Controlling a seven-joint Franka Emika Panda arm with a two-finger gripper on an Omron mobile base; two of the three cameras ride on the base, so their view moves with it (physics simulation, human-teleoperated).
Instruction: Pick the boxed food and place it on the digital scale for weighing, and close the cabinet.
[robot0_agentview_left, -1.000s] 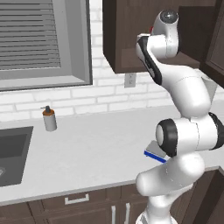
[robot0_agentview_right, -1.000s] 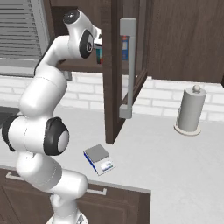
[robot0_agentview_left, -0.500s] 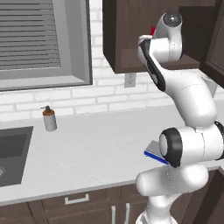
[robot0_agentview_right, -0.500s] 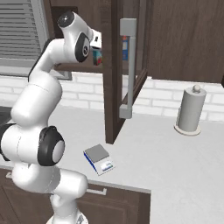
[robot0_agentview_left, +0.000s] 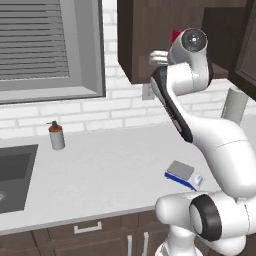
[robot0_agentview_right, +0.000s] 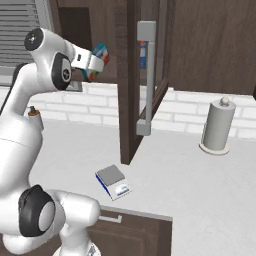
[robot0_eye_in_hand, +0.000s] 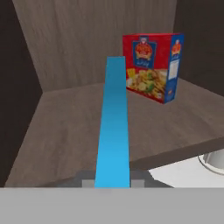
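Since 1 second ago the tool (robot0_agentview_right: 96, 64) has clamped the boxed food (robot0_agentview_right: 98, 56) — arm raised, backing from the cabinet (robot0_agentview_right: 127, 80).

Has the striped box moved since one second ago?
Yes. In the right base view the striped box sits farther left of the cabinet door's handle, coming out of the cabinet.

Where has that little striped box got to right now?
The boxed food is clamped in the gripper, held up in front of the open cabinet; in the right base view it's upper left, high above the digital scale.
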